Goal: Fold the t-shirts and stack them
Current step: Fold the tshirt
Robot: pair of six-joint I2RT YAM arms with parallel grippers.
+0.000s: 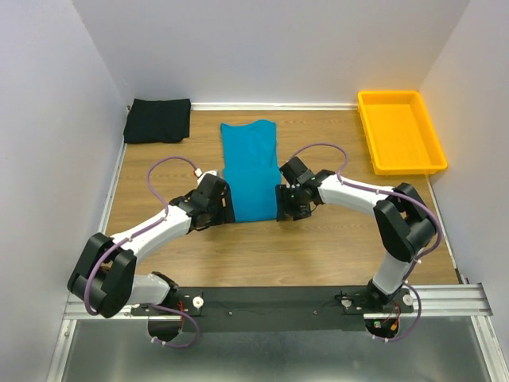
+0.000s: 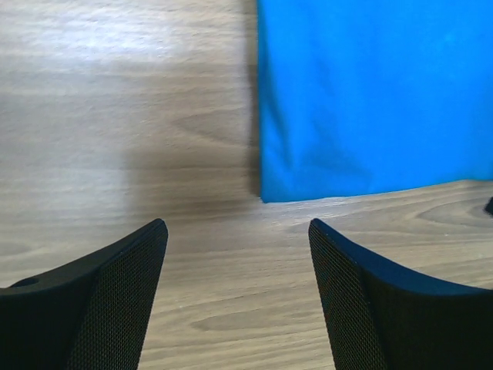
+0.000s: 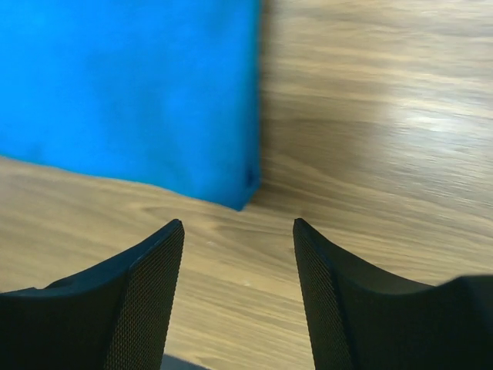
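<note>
From above, my left claw [image 1: 226,210] and my right claw [image 1: 281,208] sit low over the wooden table [image 1: 318,247], one at each near corner of the teal-blue t-shirt [image 1: 250,163]. The shirt lies flat in a long narrow strip in the middle of the table, running from near to far. The black t-shirt [image 1: 157,120] is folded in the far left corner, well apart from the teal one, and a yellow tray [image 1: 402,131] sits at the far right. In my left wrist view, my left claw [image 2: 237,231] is spread wide with only bare table [image 2: 115,116] between the fingers [image 2: 131,293]. The near left corner of the teal-blue t-shirt [image 2: 370,100] lies just beyond the gap, a little to its right, and touches neither finger. In my right wrist view, my right claw [image 3: 237,227] is also spread and pinches nothing. The near right corner of the teal-blue t-shirt [image 3: 123,85] points at the gap between my fingers [image 3: 146,293], with a thin band of table [image 3: 370,116] between them, and the cloth lies smooth and flat on the wood.
</note>
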